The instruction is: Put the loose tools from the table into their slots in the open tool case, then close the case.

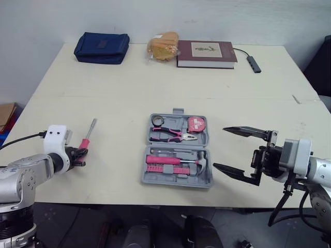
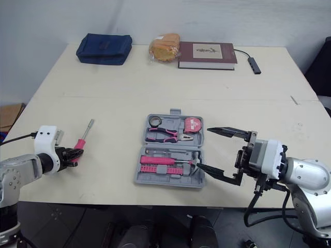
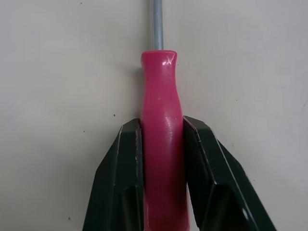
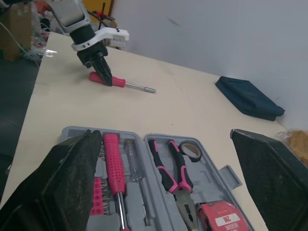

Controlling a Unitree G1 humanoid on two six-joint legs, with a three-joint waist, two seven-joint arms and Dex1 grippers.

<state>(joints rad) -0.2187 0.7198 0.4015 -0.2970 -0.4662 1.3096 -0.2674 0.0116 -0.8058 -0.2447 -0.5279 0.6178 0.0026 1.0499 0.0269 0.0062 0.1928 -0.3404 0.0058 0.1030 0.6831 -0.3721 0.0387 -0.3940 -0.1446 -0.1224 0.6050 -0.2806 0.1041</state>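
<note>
- Left wrist view: the left gripper is clamped on the pink handle of the screwdriver. One of its fingers presses each side, toward the butt end, and the steel shaft points away from the gripper.
- The screwdriver lies flat on the table, well apart from the tool case and on its left side.
- The right gripper hovers just beside the case's right edge, fingers wide apart, holding nothing.
- The case lies open. The pliers, tape measure and hammer sit in their slots. The free slot for the screwdriver cannot be made out.
- Risk — slip: the handle is smooth and rounded and is gripped off its middle. On lifting, the shaft end may droop, or the tool may slide out.
- Risk — snag: a drooping shaft may strike the case rim and shift the case.
- Risk, closing: a tool seated proud of its slot would block the lid.
</note>
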